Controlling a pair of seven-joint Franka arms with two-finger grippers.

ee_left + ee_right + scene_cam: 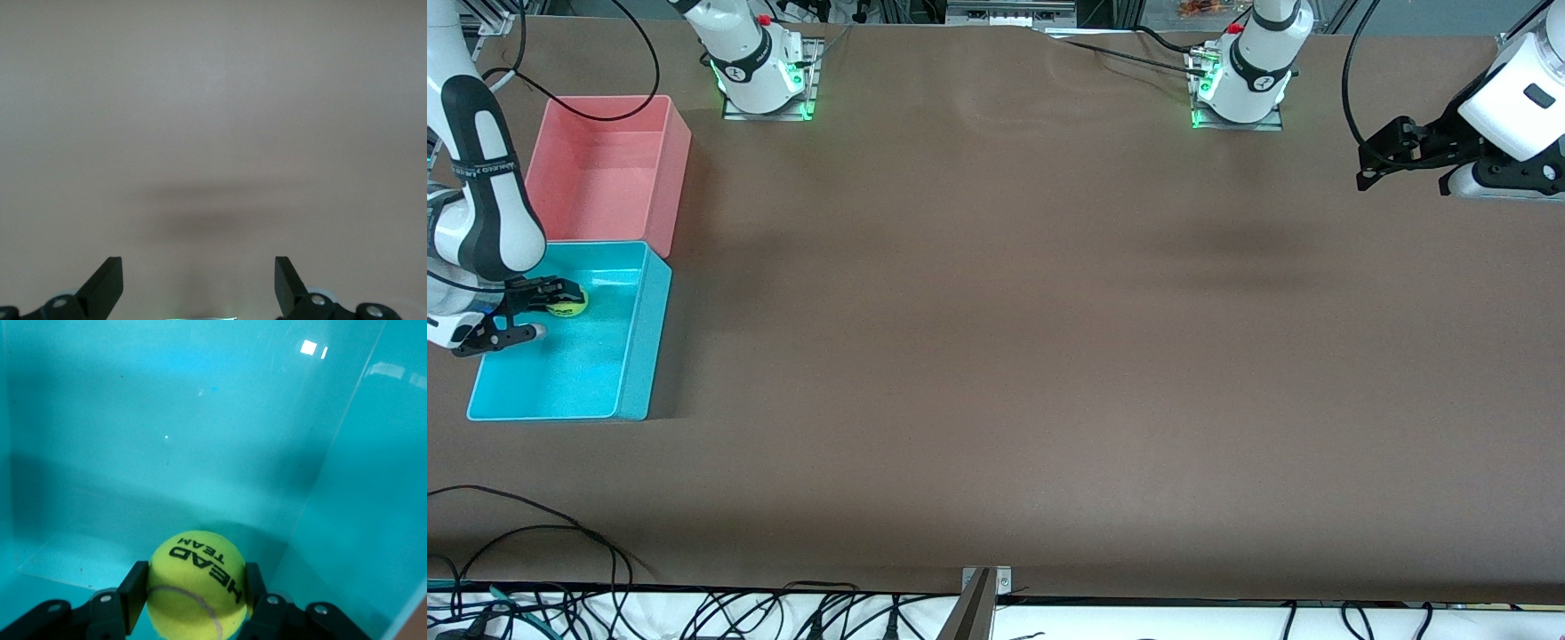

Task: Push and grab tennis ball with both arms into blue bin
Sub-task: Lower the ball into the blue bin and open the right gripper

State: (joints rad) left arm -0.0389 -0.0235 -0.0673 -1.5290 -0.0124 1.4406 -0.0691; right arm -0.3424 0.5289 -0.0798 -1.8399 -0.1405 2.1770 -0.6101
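Observation:
The yellow-green tennis ball, printed with a dark logo, is clamped between the black fingers of my right gripper, which is shut on it. Ball and gripper hang inside the blue bin, over its floor near the end closest to the pink bin. My left gripper stands open with nothing between its fingers, held above bare brown table at the left arm's end, where that arm waits.
A pink bin of the same size touches the blue bin's end, farther from the front camera. Black cables trail along the table's front edge. The brown tabletop stretches between the two arm bases.

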